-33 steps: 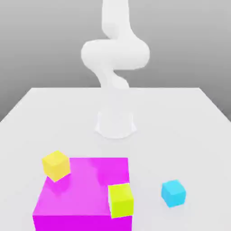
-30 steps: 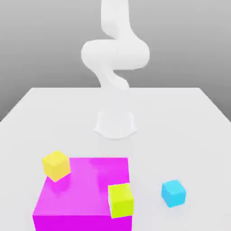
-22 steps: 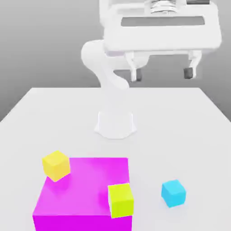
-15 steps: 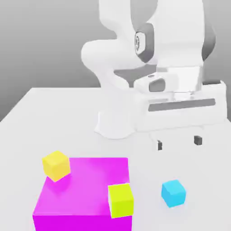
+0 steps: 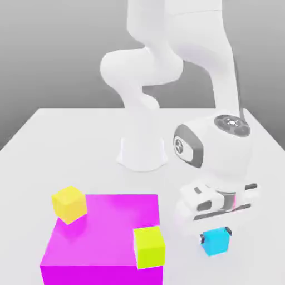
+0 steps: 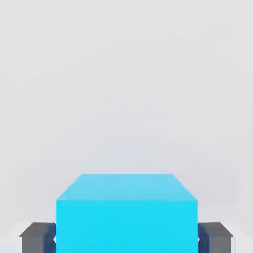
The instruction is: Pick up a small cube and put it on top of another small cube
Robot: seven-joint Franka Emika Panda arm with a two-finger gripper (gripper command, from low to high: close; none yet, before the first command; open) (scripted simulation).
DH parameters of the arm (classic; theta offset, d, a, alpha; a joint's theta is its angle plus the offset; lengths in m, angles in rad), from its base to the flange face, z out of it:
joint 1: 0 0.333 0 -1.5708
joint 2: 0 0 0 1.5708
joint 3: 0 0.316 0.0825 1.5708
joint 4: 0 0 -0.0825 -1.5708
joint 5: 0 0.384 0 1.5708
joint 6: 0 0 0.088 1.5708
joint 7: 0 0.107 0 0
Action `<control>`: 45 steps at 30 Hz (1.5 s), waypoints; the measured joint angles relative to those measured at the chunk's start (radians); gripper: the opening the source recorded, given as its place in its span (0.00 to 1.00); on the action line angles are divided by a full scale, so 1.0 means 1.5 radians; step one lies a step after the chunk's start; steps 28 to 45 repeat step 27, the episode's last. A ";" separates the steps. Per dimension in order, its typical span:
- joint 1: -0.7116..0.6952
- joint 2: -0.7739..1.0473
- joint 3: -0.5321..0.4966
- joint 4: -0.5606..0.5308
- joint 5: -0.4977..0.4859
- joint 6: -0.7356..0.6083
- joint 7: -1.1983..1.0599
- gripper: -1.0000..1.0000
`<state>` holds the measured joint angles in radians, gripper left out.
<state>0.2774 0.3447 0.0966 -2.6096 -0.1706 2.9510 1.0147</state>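
Note:
A small cyan cube [image 5: 215, 245] rests on the white table [image 5: 67, 145], to the exterior view's right of a big magenta block [image 5: 100, 239]. My gripper [image 5: 215, 236] has come straight down over it, and the dark fingertips [image 5: 228, 231] press its two opposite sides. In the hand view the cyan cube [image 6: 126, 217] sits between the grey fingers [image 6: 37, 237], flush against them, so the gripper [image 6: 126, 238] is shut on it. A yellow cube [image 5: 69, 204] sits at the magenta block's far left corner. A lime cube [image 5: 149, 247] sits at its near right edge.
The arm's white base [image 5: 142, 153] stands at mid-table behind the blocks. The magenta block lies close to the hand on the exterior view's left. Bare table stretches around the base and to the exterior view's right of the cyan cube.
The hand entered from above, dropped from well over the table down onto the cyan cube, and its fingers closed in against the cube. No cube has shifted.

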 joint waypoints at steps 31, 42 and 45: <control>-0.221 -0.167 -0.015 0.157 0.109 -0.322 -0.212 1.00; -0.221 -0.167 -0.015 0.157 0.109 -0.322 -0.212 1.00; -0.221 -0.167 -0.015 0.157 0.109 -0.322 -0.212 1.00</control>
